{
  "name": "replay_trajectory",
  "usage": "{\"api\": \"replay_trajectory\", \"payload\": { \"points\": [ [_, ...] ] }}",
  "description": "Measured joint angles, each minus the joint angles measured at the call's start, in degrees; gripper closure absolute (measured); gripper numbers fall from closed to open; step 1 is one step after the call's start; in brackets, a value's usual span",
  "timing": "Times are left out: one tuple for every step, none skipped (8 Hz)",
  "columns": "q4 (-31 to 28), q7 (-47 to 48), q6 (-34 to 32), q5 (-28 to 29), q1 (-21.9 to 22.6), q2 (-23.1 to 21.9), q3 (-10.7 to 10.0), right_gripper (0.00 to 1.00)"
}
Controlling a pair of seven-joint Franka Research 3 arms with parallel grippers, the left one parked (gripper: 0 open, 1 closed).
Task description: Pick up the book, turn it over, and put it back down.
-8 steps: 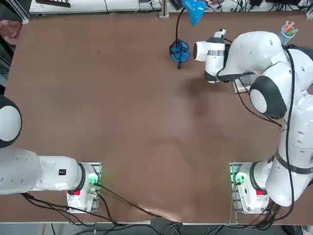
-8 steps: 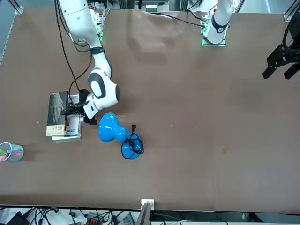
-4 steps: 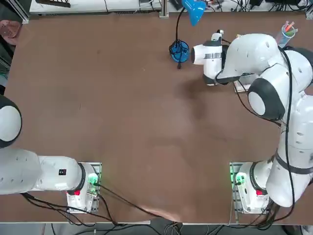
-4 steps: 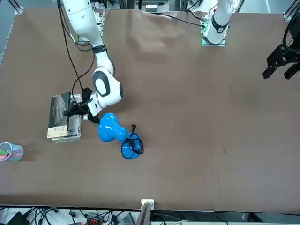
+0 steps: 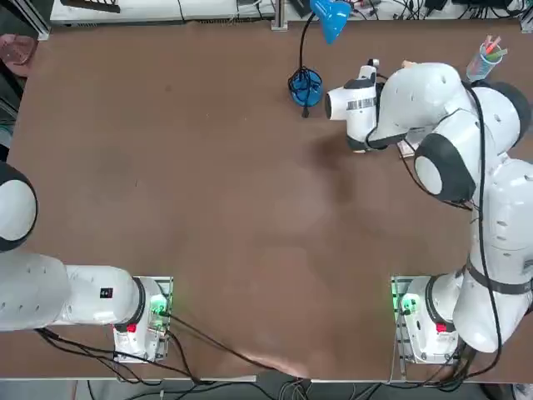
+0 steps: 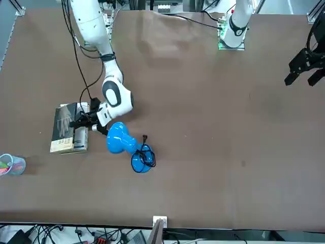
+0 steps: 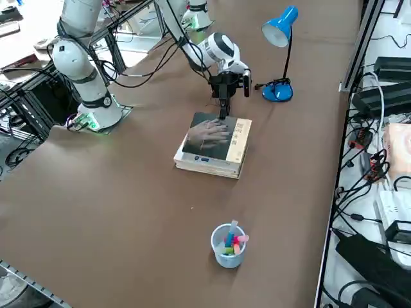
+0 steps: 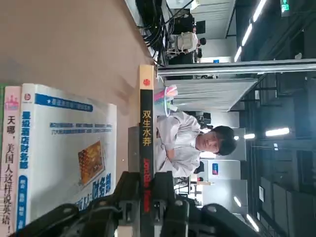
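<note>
Nearest the right side camera, a clear cup (image 7: 228, 246) of coloured pens is standing alone on the brown table (image 7: 115, 192). Just beyond it, the book (image 7: 209, 136) is held grey cover up, the pale hand picture showing. It is just above paler books (image 7: 240, 142), its own cream strip peeking out along one side.

At the far edge of that pile, the right gripper (image 7: 223, 110) is pointing sideways with its black fingers pinched together on the book's edge. The wrist camera is confirming it: the fingers (image 8: 127, 196) are squeezing the thin dark spine (image 8: 146, 133), orange at one end and printed with pale characters, right beside a white cover with a blue strip (image 8: 69, 143).

From the front, the white arm is reaching down to the pile near the table's edge. The book is clear of the pile.

Further back, a blue desk lamp (image 7: 280, 38) is standing close behind the wrist. A seated person (image 8: 190, 140) is showing in the room beyond.
</note>
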Motion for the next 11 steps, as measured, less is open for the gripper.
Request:
{"api": "replay_trajectory", "payload": {
  "points": [
    [-0.08, 0.26, 0.07, -0.09, 0.16, 0.35, 0.03, 0.89],
    [-0.21, 0.35, 0.11, -0.12, 0.48, 0.63, 0.07, 0.89],
    [-0.67, 0.96, 0.39, -0.12, 0.87, 0.71, 0.07, 0.89],
    [-1.26, 1.99, 0.94, -0.37, 1.22, 0.72, 0.08, 0.89],
    [-1.97, 2.58, 1.29, -1.20, 1.42, 0.76, 0.08, 0.89],
    [-2.78, 3.53, 1.59, -1.96, 1.44, 0.78, 0.07, 0.89],
    [-3.43, 4.60, 1.98, -2.28, 1.44, 0.81, 0.07, 0.89],
    [-3.91, 5.47, 2.38, -2.35, 1.46, 0.83, 0.07, 0.89],
    [-4.29, 6.23, 2.63, -2.41, 1.53, 0.87, 0.07, 0.89],
    [-4.50, 6.58, 2.73, -2.42, 1.66, 0.92, 0.08, 0.89],
    [-4.57, 6.70, 2.76, -2.43, 1.77, 1.05, 0.08, 0.89]
  ]
}}
